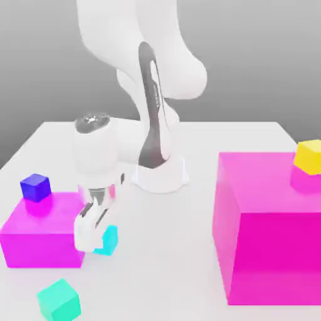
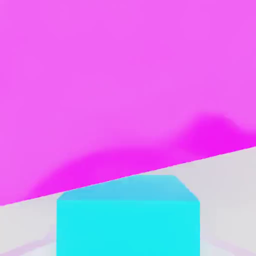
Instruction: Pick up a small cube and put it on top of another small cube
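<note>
Your gripper [image 1: 94, 235] is down at table level on the exterior view's left, its white fingers [image 1: 84, 233] reaching to the surface just beside the right face of the low magenta block [image 1: 41, 235]. The cyan cube [image 1: 108, 240] sits on the white table [image 1: 169, 251] right at those fingers, partly hidden behind them. You cannot tell from either view whether the fingers are open or clamped on the cube, nor whether they touch it.

From the hand view you see the cyan cube [image 2: 127, 220] close in, resting on the table, with the magenta block's top just beyond it and a soft shadow across that top.

On top of the low magenta block, toward its far left corner, sits 1 dark blue cube [image 1: 35, 187]. Nearer to you than the block, on the bare table at the exterior view's left, lies 1 green cube [image 1: 59, 299], turned at an angle and well apart from the gripper.

On the exterior view's right stands a taller, larger magenta block [image 1: 269, 251]. On its top, at the far right corner, you have 1 yellow cube [image 1: 308, 156], which looks slightly tilted.

The arm's white base [image 1: 161, 172] stands at the far middle of the table, between the 2 magenta blocks.
</note>
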Controlling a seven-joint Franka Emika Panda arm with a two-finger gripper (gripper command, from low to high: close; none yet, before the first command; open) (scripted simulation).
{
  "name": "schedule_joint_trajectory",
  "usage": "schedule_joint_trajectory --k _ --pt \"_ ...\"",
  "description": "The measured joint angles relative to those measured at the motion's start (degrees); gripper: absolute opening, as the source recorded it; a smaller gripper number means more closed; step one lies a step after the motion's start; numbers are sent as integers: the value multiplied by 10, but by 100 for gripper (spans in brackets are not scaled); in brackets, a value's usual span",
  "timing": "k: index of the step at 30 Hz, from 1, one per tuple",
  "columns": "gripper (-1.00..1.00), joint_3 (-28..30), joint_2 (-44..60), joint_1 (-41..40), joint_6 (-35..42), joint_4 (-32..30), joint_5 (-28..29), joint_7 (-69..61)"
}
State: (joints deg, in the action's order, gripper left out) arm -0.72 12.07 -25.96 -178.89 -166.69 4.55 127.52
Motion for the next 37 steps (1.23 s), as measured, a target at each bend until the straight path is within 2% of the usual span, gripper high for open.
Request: schedule_joint_trajectory --k 8,19,29,33,34,37 --pt "-100 -25 -153 9 134 -18 -54 -44" --pt "-100 -131 -276 195 402 148 -117 -187" --pt "-100 -251 -352 383 636 305 -159 -303" --pt "-100 -279 -328 399 582 272 -162 -309" --pt "100 -283 -321 399 564 261 -162 -308" --pt "100 -283 -321 399 564 261 -162 -308"
